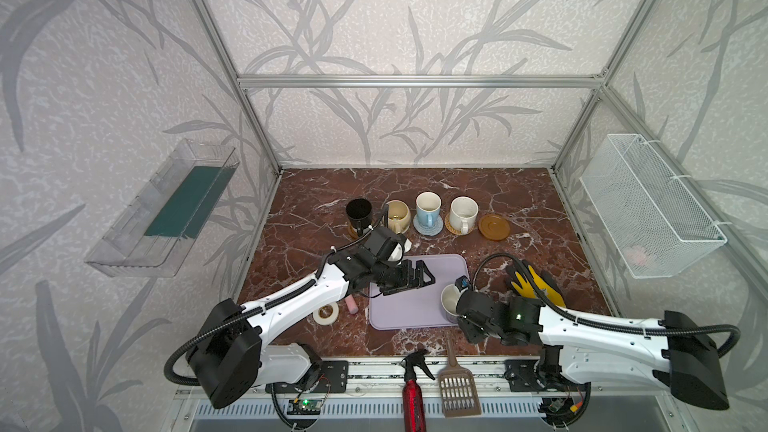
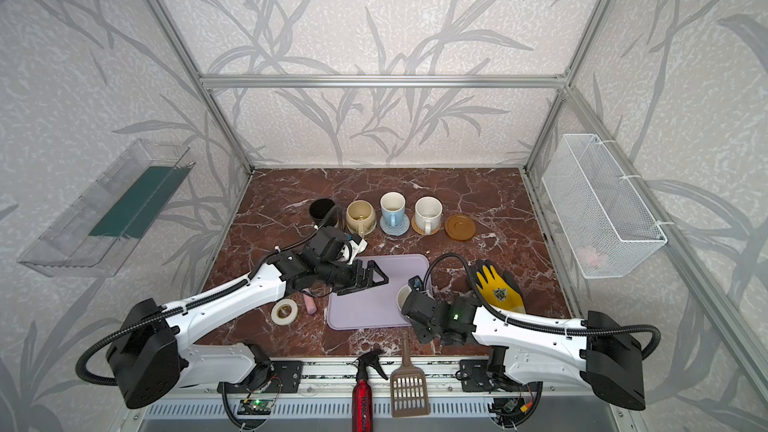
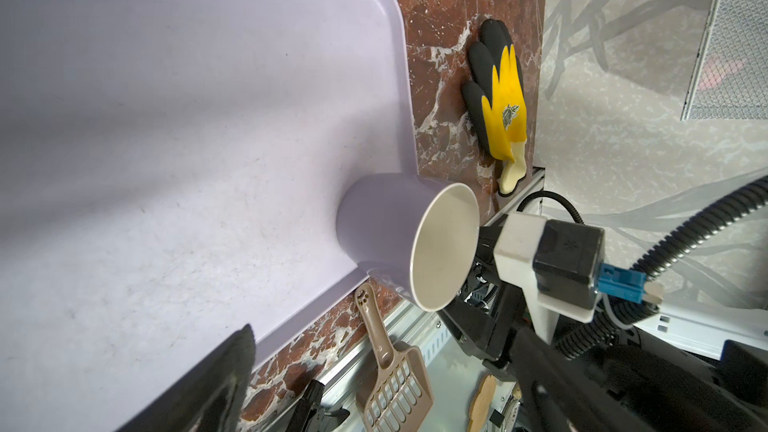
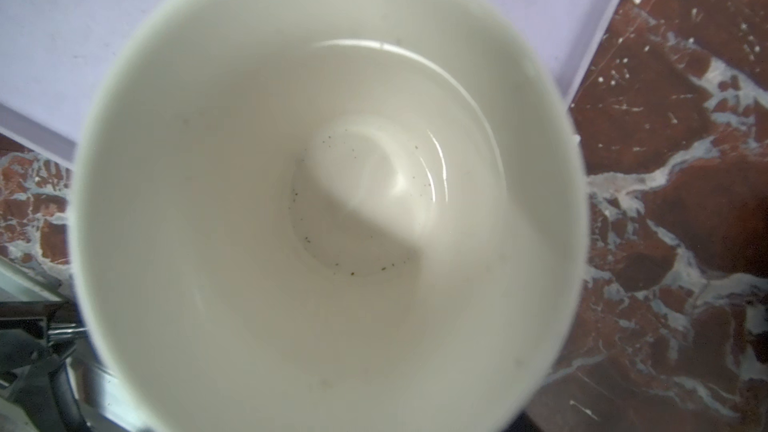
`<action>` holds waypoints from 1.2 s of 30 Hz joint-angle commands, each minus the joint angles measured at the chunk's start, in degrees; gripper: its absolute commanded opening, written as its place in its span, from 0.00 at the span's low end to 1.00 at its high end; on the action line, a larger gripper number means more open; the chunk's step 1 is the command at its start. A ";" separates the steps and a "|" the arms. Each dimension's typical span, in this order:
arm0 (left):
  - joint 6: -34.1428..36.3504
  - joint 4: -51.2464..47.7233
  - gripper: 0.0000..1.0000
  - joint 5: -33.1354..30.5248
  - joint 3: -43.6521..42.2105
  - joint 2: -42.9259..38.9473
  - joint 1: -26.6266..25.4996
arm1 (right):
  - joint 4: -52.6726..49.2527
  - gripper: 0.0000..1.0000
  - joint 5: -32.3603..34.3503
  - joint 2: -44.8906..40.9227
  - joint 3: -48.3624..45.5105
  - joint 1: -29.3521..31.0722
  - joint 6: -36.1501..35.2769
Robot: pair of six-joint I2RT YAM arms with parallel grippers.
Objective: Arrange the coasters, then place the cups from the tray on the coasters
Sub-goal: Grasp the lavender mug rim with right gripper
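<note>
Reading this as four of five placed. In the row across the middle of a top view, the black ceramic mug (image 1: 358, 210), beige mug (image 1: 398, 214), light blue mug (image 1: 428, 206) and white mug (image 1: 463, 211) are each standing on a coaster. The brown wooden round coaster (image 1: 494, 227) at the row's right end is lying bare.

The lavender handled mug (image 1: 449, 304) is standing in the lower right corner of the flat lavender plastic tray (image 1: 405, 311). The right gripper (image 1: 459, 312) is sitting right at it. Its fingers are hiding behind the mug, so I cannot tell if they are clamping. The left gripper (image 1: 426, 273) is hovering over the tray's upper left, fingers apart and holding nothing.

Left to do: lavender mug onto the bare coaster.

The red-brown marble tabletop (image 1: 415, 184) is also carrying a white tape roll (image 1: 325, 312) and a yellow-black glove (image 1: 536, 284). The aluminium frame (image 1: 415, 81) is enclosing it, with leaf wallpaper behind.
</note>
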 commanded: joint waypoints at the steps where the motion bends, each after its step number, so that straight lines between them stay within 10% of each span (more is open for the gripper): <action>1: -0.91 0.86 0.99 -1.66 -0.61 -0.94 -0.14 | 1.66 0.50 1.77 -0.19 -0.83 0.71 1.80; 16: -1.85 1.12 0.98 -2.39 -1.73 -2.70 -0.19 | 3.29 0.07 1.24 -0.17 -0.99 2.07 2.34; 36: -5.31 4.96 0.98 -8.49 -1.82 -9.10 -0.19 | 0.27 0.00 5.58 -6.44 4.98 2.26 3.57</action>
